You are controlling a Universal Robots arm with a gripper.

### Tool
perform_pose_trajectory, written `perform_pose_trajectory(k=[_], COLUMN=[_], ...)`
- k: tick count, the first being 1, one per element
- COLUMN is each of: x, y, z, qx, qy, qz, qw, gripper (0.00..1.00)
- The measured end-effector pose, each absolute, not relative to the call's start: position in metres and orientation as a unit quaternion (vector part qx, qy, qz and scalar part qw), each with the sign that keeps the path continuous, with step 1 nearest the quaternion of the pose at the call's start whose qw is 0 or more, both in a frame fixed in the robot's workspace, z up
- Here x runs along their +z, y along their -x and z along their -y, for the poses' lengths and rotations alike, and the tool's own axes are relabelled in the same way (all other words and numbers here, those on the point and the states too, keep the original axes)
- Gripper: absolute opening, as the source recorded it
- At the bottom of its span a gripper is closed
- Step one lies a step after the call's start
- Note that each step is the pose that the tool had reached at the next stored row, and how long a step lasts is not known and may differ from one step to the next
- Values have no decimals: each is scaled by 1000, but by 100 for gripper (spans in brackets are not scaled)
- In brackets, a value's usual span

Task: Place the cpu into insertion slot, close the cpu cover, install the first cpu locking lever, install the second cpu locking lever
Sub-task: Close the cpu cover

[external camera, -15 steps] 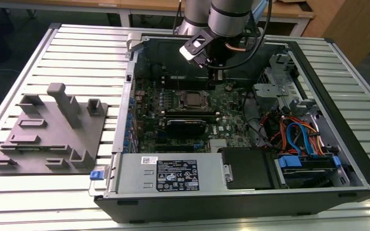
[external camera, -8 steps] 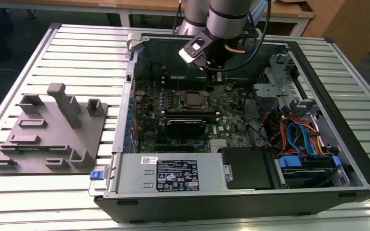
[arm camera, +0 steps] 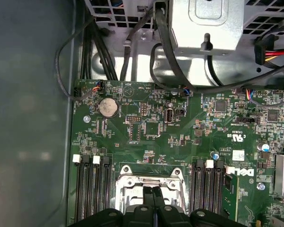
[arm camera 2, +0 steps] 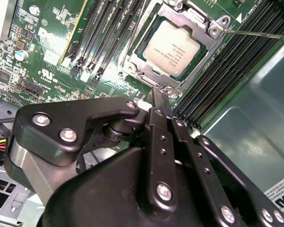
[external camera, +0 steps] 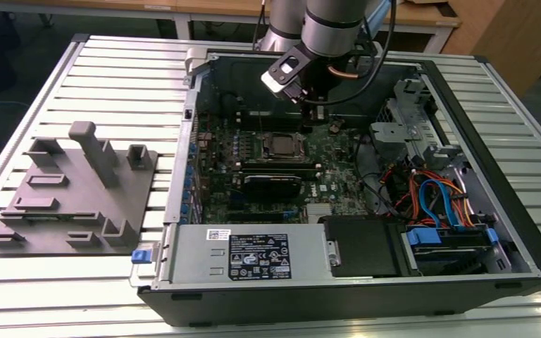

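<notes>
Printed sticker (external camera: pixel 259 257) on power supply (external camera: pixel 195 262), white lettering on motherboard (arm camera: pixel 180 151), faint print on the cpu (arm camera 2: pixel 173 47)

cpu (arm camera 2: pixel 172 49) seated, cover (arm camera 2: pixel 209 29) prob. down.

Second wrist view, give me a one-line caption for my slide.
Closed claw at the edge of the cpu cover, which lies over the cpu on the green motherboard.

A: The cpu (arm camera 2: pixel 172 47) top?
B: Dull grey metal, matt. The cpu cover (arm camera 2: pixel 199 23) is brighter bare metal.
A: The gripper (arm camera 2: pixel 160 97)?
B: Smooth black, faint sheen, shiny screws. The motherboard (arm camera 2: pixel 38 42) is glossy green.
</notes>
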State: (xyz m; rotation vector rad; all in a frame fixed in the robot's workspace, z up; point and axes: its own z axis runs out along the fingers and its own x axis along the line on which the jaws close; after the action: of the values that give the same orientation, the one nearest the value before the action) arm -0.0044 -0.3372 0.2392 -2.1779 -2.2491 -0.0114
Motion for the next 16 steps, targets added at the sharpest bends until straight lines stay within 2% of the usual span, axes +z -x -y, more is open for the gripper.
perform_pose_trajectory(k=[16], x=[238], y=[21], z=[337], qx=[-4], qy=[695], qz=[719], qw=[5], gripper=[10])
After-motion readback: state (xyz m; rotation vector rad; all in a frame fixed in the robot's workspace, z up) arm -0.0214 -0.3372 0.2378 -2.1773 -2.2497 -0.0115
